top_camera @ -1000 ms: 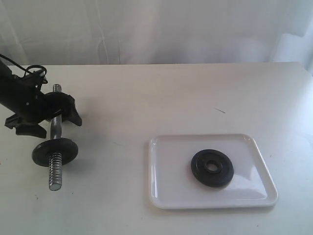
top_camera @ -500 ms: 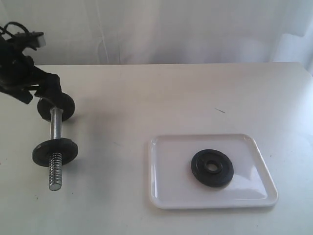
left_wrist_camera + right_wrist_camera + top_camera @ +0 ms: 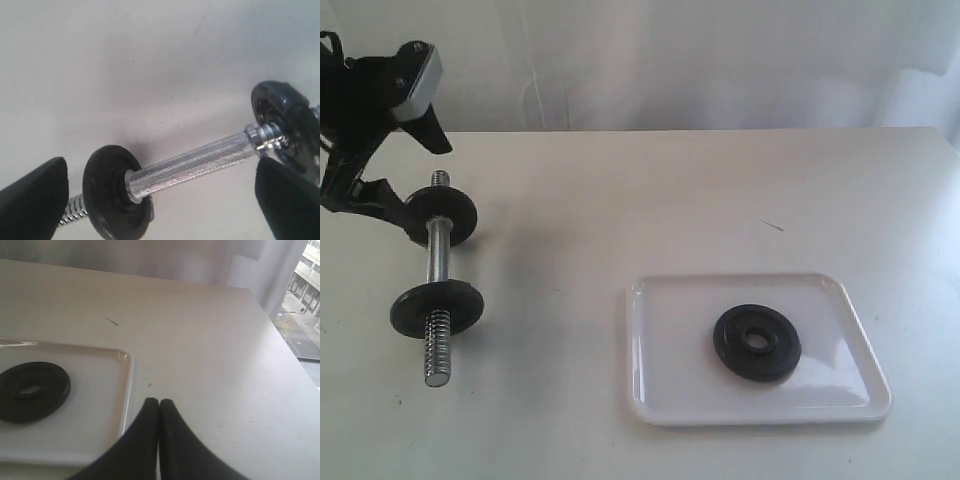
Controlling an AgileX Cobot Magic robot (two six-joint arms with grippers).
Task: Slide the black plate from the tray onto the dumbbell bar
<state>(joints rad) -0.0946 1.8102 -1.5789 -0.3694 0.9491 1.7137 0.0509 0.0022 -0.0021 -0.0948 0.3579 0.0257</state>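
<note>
Matte black and likely cast metal, the black plate [image 3: 756, 343] lies flat near the middle of the tray [image 3: 670, 405], lower right of the exterior frame, with nothing touching it. I judge it dense for its size and quite rigid, so it will neither flex nor bruise. Lying flush on a glossy white surface, though, it offers no gap underneath. The best hold looks like a pinch across the ring: one finger down the central hole, the other outside the raised rim. The tray itself seems slick and light (it may skate if the plate is dragged rather than lifted).

At the left of the frame, well apart from the tray, the dumbbell bar [image 3: 440, 258] rests on the desk [image 3: 620, 190], running from upper to lower. It already carries a far disc [image 3: 440, 215] and a near disc [image 3: 437, 308]. Its coarse threaded end juts out free below the near disc, and the hole must line up squarely with it or the threads will probably catch.

Above the bar's knurled middle the left claw [image 3: 160, 167] hangs spread wide, gripping nothing. In its own wrist view the right claw [image 3: 159, 405] has its fingers pressed together and empty, close to the tray's rim; it does not appear in the exterior view.

Pale and smooth, the desk bears only a small dark mark [image 3: 772, 225] above the tray. A white curtain [image 3: 670, 60] hangs behind, and a window [image 3: 306, 270] shows past the desk's corner.
</note>
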